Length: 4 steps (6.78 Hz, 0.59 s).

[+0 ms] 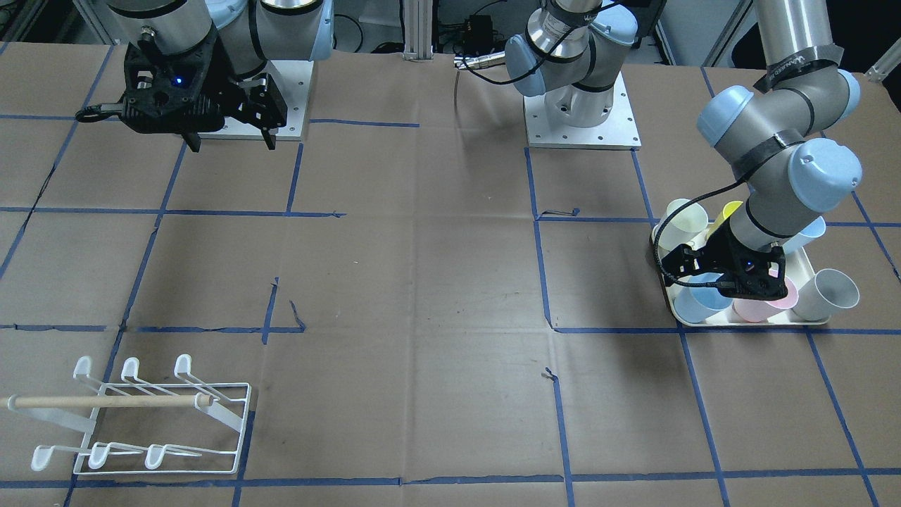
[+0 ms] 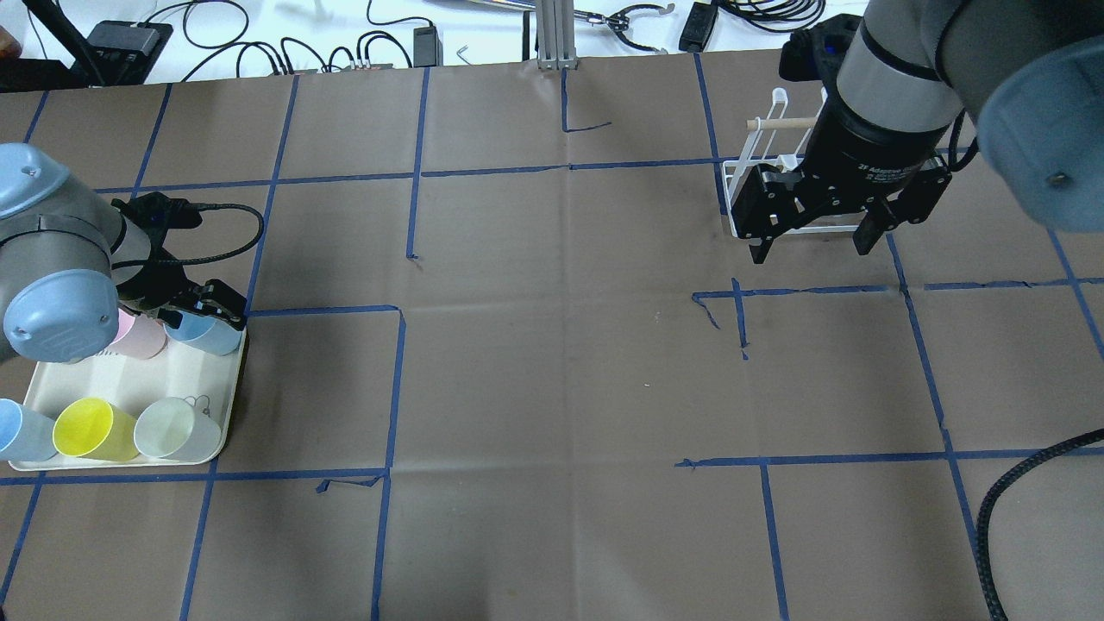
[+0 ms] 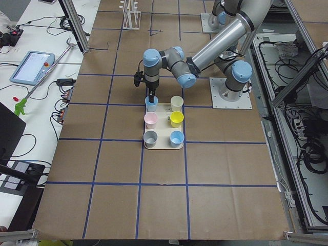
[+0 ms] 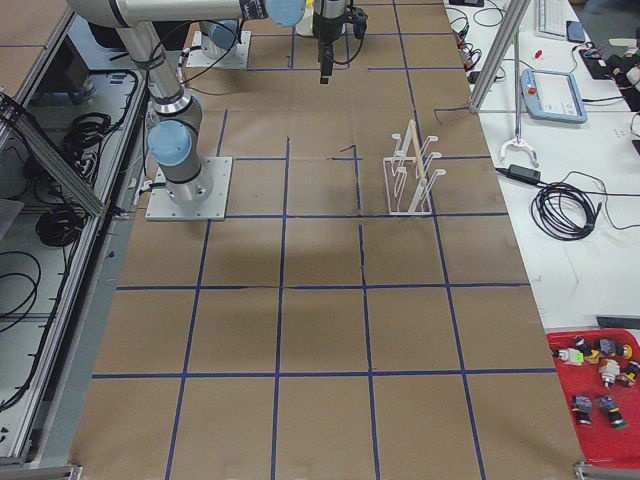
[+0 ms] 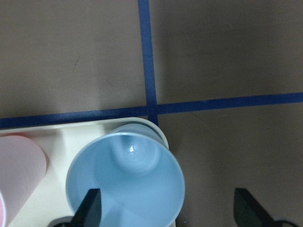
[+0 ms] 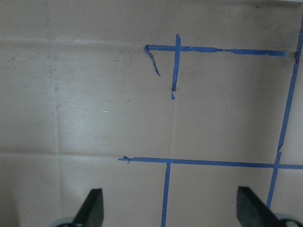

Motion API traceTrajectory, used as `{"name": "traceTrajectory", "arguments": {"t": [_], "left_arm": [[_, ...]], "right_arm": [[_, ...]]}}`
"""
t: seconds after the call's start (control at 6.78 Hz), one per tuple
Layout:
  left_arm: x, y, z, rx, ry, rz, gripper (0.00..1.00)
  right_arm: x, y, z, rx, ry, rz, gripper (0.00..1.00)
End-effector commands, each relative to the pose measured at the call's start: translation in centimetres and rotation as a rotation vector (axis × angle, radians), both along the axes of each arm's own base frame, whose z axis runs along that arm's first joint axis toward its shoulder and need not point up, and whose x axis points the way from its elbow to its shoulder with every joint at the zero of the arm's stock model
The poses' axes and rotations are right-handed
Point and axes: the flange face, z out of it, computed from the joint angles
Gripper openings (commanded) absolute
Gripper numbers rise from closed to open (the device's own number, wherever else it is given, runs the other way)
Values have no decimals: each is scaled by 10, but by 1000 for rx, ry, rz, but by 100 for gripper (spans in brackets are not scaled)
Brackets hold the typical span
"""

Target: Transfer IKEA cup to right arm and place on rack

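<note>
Plainly the light-blue cup point(image 5: 125, 184) is the one chosen: it stands mouth-up directly beneath the left hand point(image 5: 166, 193), on the corner of the cream tray point(image 2: 121, 375). That hand is spread wide and grips nothing. In the left wrist view one finger point(image 5: 92, 210) hangs over the cup's mouth and the other stands well outside its wall, so one side of the rim lies between them. The cup looks like thin moulded plastic, so it is probably very light, stiff enough to keep its shape under a modest squeeze, and smooth enough to slip. A pinch on the rim wall, one finger inside and one outside, seems the natural hold. It would also leave the body and base free for the other arm to take. A pink cup point(image 5: 19, 165) sits just beside the inner finger, so a careless closing could nudge it. The right hand point(image 2: 811, 253) hangs open and empty over bare brown tabletop point(image 6: 94, 94), well apart from the cup. The white wire rack point(image 1: 144, 419) with its wooden dowel point(image 1: 105, 402) lies past that hand, away from the robot's base.
</note>
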Motion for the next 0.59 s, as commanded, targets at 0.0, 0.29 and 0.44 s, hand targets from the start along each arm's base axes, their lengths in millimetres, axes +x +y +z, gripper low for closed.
{"name": "traceTrajectory", "arguments": {"t": [0.0,0.29,0.44], "left_arm": [[0,-1,-5,7,6,-1,94],[0,-1,-4,7,3,-6,23],[1,-1,-4,6,6,-12,0]], "right_arm": [[-1,0,0,0,-1,-1,100],[-1,0,0,0,2,0,100],[-1,0,-1,2,1,0,100]]}}
